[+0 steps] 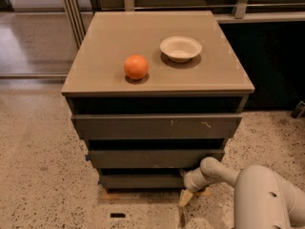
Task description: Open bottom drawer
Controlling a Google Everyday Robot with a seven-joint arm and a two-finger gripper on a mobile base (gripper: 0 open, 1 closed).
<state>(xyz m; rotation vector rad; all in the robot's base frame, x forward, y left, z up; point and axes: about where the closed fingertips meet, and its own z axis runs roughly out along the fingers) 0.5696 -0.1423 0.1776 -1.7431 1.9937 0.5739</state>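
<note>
— Where is the plain dark grey-brown bottom drawer [140,181]?
— Lowest of the stack, flush and seemingly shut. My gripper [186,198] hangs just off its lower right corner; it is released.
— Which step?
— The approach, I judge. Next I must catch that right edge and pull outward. The round orange fruit [136,67] and shallow white bowl [180,48] on the tan cabinet top [105,37] are no concern.

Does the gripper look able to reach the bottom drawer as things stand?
Probably yes: the gripper sits low at the right end of the bottom drawer, and nothing visible stands between them.
</note>
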